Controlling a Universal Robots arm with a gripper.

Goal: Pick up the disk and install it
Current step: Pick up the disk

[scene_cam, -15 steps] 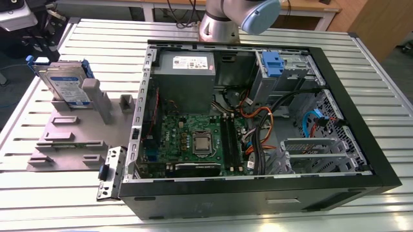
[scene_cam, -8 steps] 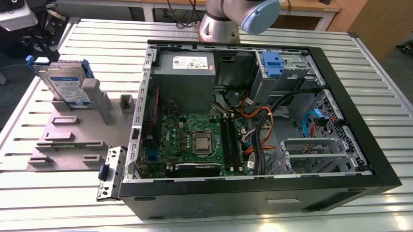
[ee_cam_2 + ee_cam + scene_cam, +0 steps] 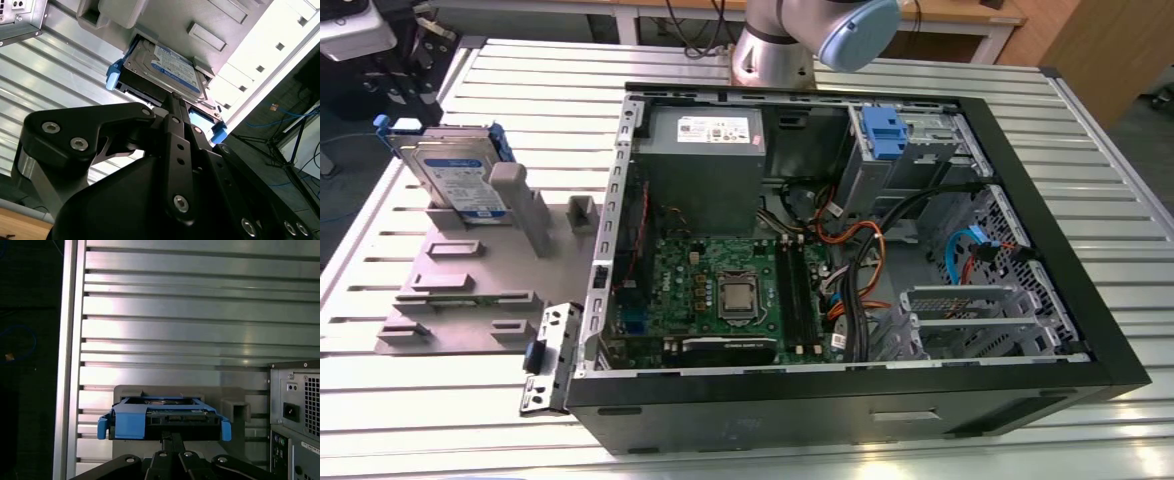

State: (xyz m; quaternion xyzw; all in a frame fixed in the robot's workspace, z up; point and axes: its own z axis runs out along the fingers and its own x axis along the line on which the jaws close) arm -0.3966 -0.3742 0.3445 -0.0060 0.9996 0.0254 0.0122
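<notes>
The disk [image 3: 454, 175] is a silver drive with a white-and-blue label in a blue bracket. It stands on edge in the grey stand [image 3: 467, 280] at the exterior view's left, beside the open computer case [image 3: 1067, 250]. In both wrist views my gripper [image 3: 175, 97] [image 3: 170, 439] points at the disk [image 3: 170, 65] [image 3: 165, 417], with its black fingers drawn together and nothing between them. The fingertips line up with the disk's near edge, apart from it.
Inside the case are a grey power-supply box [image 3: 704, 150], a green board [image 3: 727, 290], loose cables [image 3: 867, 250] and a drive bay with a blue bracket [image 3: 883, 135]. The arm's base [image 3: 774, 50] stands behind the case. The slatted metal table [image 3: 175, 330] surrounds the stand.
</notes>
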